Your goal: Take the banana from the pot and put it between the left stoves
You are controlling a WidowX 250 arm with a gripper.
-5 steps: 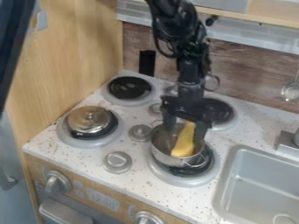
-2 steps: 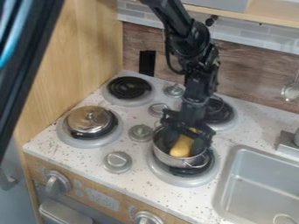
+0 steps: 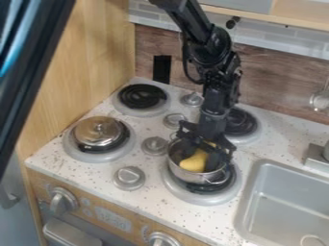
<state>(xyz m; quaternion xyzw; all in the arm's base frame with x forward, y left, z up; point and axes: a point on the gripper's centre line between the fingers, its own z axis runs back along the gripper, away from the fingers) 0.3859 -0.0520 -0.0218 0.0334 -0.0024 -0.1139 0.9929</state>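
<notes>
Claw: low over pot, tips down inside; spread, one side to each flank of banana; contact, cannot tell.
Banana: in pot, yellow end toward near left wall.
Pot: on front right burner.
Lid: metal, on front left burner.
Back left burner: beyond lid.
Sink: right of pot.

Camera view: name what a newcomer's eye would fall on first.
Probably the yellow banana, bright inside the metal pot on the front right burner. Next, the big black arm coming down from the top edge, its tool at the pot. Then the shiny metal lid on the front left burner.
</notes>
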